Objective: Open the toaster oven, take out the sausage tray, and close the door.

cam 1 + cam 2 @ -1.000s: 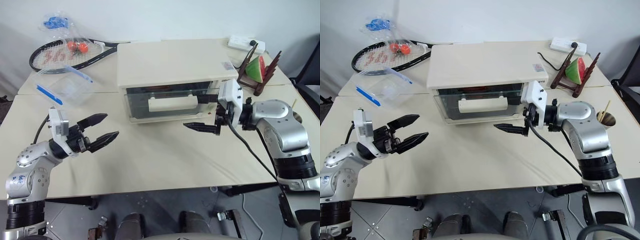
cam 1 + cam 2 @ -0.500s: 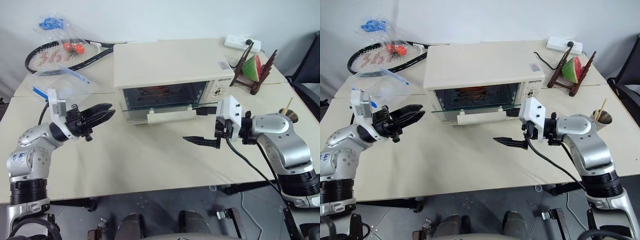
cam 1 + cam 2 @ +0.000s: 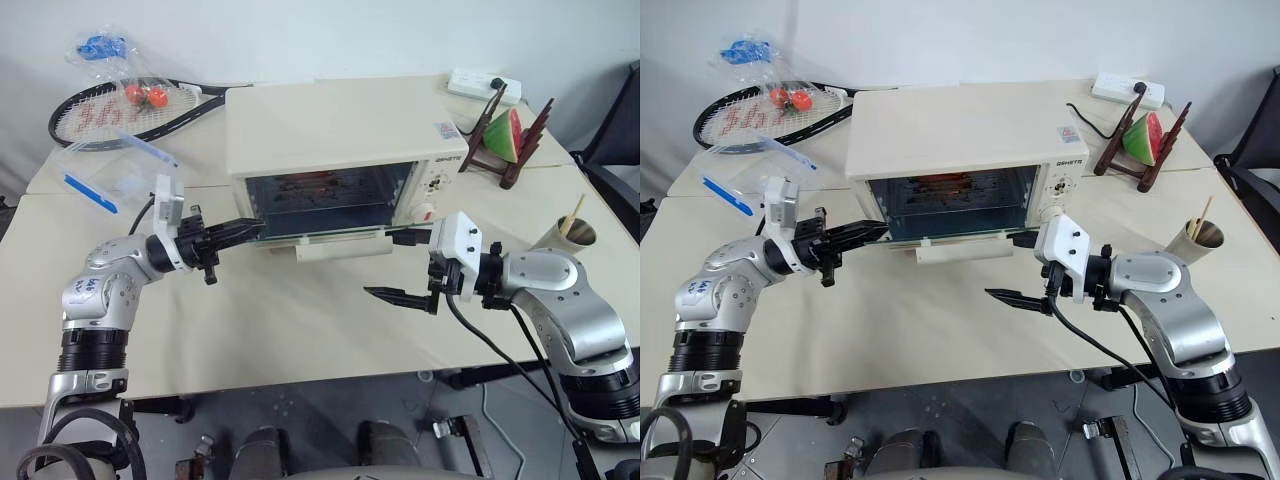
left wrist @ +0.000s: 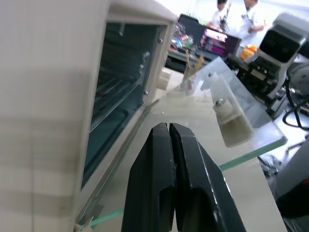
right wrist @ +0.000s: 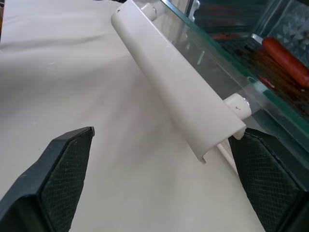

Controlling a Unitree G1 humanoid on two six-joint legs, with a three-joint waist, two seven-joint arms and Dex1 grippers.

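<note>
toaster oven (image 3: 345,140) mid-table (image 3: 300,330), door (image 3: 330,232) hanging down in front, sausage tray (image 5: 270,58) inside. tennis racket (image 3: 120,110) + clear plastic box (image 3: 110,170) behind-left. power strip (image 3: 483,84) and watermelon slice on stand (image 3: 505,135) behind-right, cup (image 3: 570,232) right.

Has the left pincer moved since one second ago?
Yes. The left pincer has moved from the open table towards the oven, now at the door's left corner.

Bright, even overhead light, soft shadows on the table (image 3: 300,330). Head views crisp. Pale glare streaks the glass door (image 5: 227,63); the handle (image 5: 178,87) is sharp. The left gripper (image 4: 171,140) is soft up close, the background beyond it washed out.
</note>
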